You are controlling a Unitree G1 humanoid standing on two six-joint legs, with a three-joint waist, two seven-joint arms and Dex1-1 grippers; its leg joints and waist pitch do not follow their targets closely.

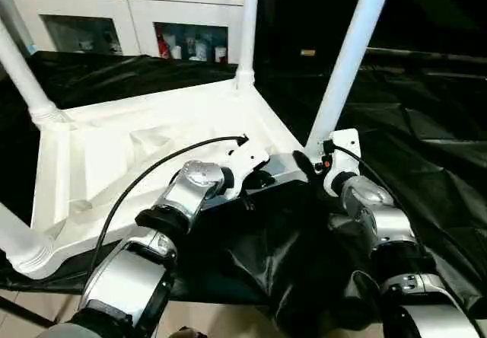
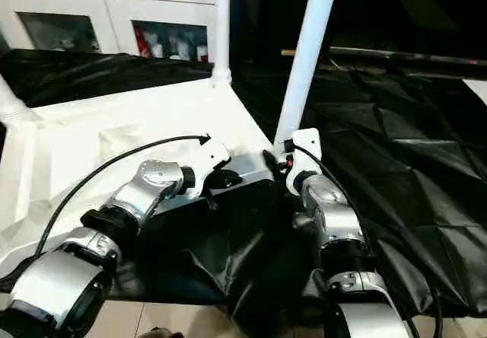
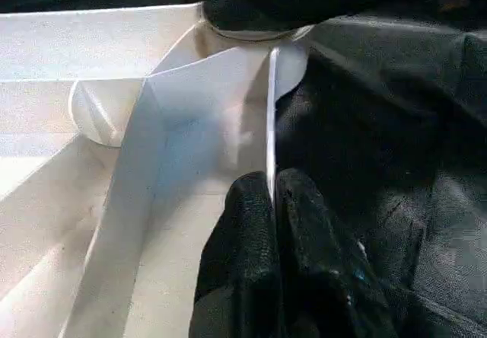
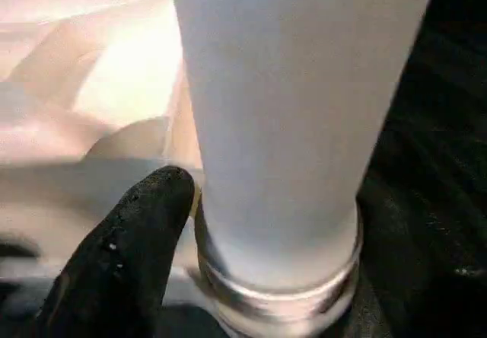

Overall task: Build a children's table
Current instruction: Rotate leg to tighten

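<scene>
My left gripper (image 3: 272, 201) is pinched shut on the upturned tabletop's (image 1: 137, 148) thin rim at its near right corner. Right gripper (image 4: 228, 224) sits spread around the leg (image 1: 346, 64) socketed there, atop the black-draped work table (image 1: 426, 140).

White tabletop (image 1: 152, 136) upside-down w/ four legs (image 1: 346, 60) socketed upright.
</scene>
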